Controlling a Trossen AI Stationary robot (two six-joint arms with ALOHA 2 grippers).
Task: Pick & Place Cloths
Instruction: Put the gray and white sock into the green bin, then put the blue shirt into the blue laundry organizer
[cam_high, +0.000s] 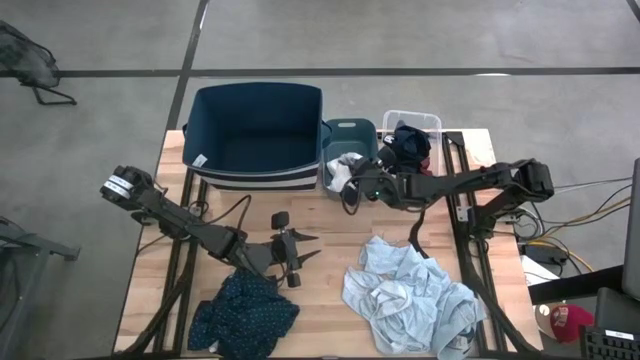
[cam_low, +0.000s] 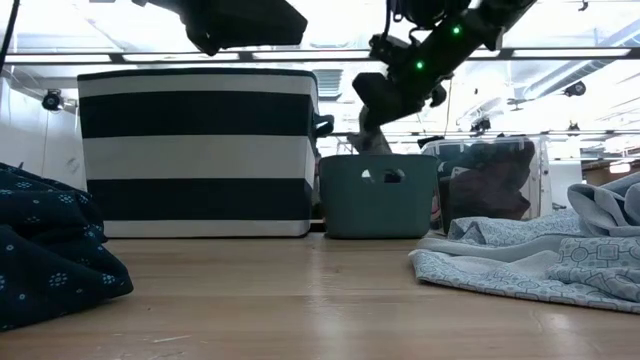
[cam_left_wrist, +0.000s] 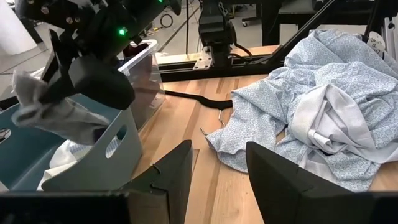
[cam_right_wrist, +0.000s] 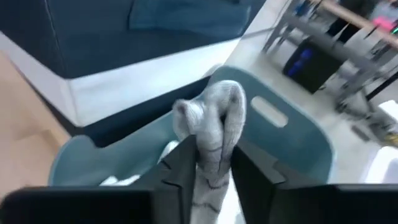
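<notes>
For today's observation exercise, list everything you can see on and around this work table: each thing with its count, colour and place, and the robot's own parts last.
Large bin: one, navy with white stripes, back left of the table.
Small bin: one, teal, between the other two bins, white cloth inside.
Clear bin: one, transparent, back right, dark cloths inside.
Grey sock: one, light grey, pinched above the small bin.
Light blue shirts: a crumpled pile, front right of the table.
Dotted cloth: one, dark teal, front left.
Table: one, light wood.
Left gripper: dark, fingers open, hovering over the table's middle.
Right gripper: dark, shut on the grey sock, over the small bin.
</notes>
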